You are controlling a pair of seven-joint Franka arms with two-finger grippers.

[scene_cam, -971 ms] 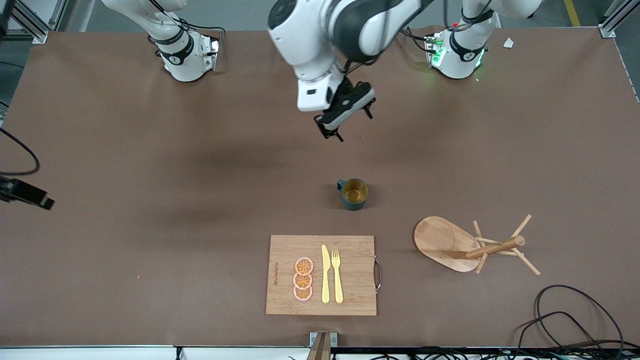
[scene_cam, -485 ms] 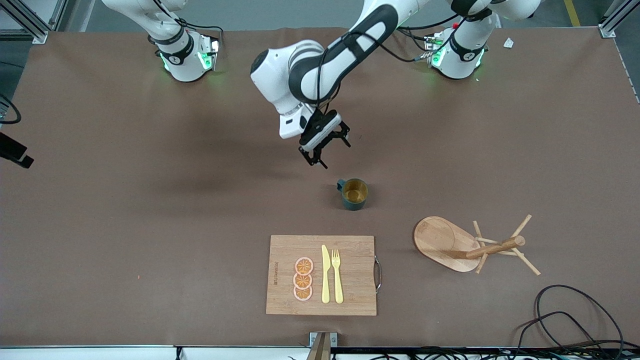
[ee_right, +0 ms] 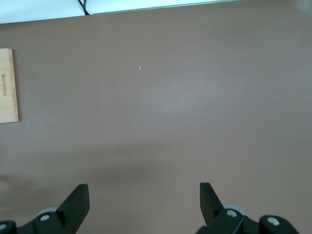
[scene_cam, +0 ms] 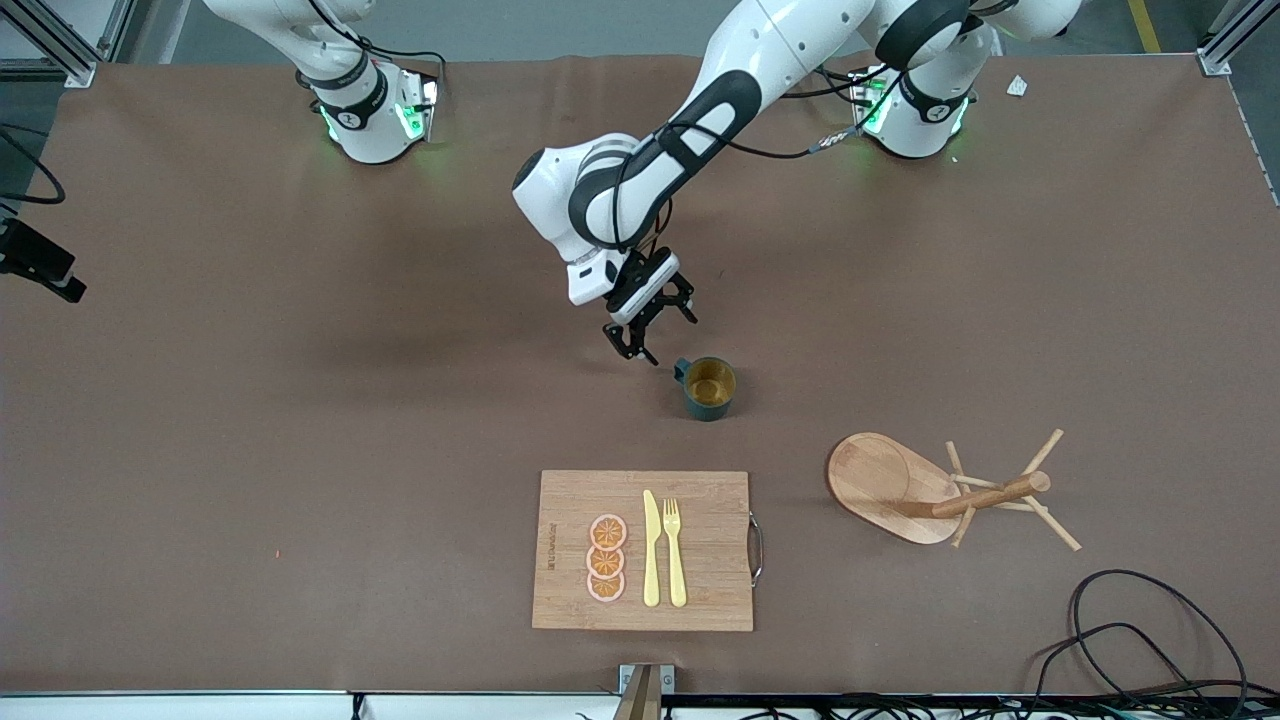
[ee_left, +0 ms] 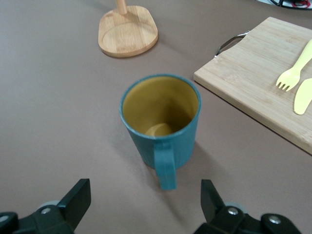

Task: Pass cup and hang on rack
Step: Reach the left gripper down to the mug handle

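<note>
Front view, cutting board point(scene_cam: 640, 550), side lettering unreadable

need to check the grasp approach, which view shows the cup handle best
The left wrist view: the cup fills the middle, its handle facing the camera between the open left gripper fingers. In the front view the handle is only a small nub beside the cup. The right wrist view shows no cup.

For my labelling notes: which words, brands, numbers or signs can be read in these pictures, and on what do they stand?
Cutting board: a short mark burned in along one edge, too small to read.
Cup, rack: no text visible.
</note>
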